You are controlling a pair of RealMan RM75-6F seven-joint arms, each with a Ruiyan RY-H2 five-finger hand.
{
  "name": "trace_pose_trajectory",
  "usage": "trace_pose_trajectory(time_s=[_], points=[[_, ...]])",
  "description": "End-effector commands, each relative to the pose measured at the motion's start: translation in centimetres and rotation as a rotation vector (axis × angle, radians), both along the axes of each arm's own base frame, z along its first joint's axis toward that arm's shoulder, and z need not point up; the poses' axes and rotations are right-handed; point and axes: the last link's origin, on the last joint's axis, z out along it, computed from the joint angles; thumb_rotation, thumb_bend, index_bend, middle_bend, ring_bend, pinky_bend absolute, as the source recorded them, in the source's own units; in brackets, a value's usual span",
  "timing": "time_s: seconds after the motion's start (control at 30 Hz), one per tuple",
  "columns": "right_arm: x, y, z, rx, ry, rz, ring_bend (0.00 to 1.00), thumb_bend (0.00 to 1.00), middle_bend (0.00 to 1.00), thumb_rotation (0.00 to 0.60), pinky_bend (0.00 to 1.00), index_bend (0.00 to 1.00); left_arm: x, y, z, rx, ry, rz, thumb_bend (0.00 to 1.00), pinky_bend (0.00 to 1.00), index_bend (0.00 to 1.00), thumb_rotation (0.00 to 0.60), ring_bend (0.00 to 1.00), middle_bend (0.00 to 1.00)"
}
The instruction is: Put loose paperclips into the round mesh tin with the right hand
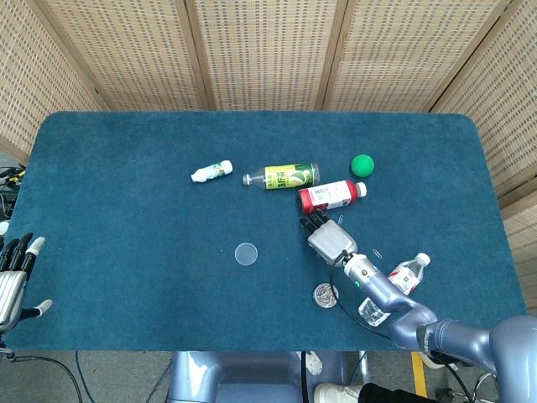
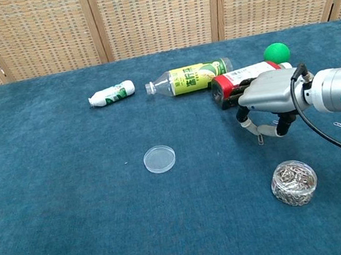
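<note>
Fingers of the right hand curl narrowly over a paperclip on the worktop (grip uncertain); thin wire could slip free.
</note>
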Motion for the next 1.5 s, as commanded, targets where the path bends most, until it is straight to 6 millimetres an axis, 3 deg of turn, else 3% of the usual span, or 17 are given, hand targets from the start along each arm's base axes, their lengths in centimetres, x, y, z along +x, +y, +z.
trace_pose_trajectory(time_s=[0.03,0.93,1.5], points=[[0.1,0.1,-0.1,-0.002,-0.002,0.000,0.00,0.64,0.07,0.600,0.00,0.51,0.0,0.0,0.0,-0.001,0.000,0.000,0.05,0.00,0.00,0.600,0.00,0.00],[-0.1,0.0,-1.6,-0.031,-0.007,-0.013,0.00,0.65,0.07,0.600,0.00,0.50,0.0,0.0,0.1,0.004,-0.003,0.001,0.05,0.00,0.00,0.600,0.00,0.00],[-2.5,1.2,0.8,-0.026,0.050,-0.046,0.00,0.67,0.07,0.600,0.00,0.50,0.2,-0.2,-0.2,-0.009,0.001,-0.010,0.05,0.00,0.00,0.600,0.00,0.00]])
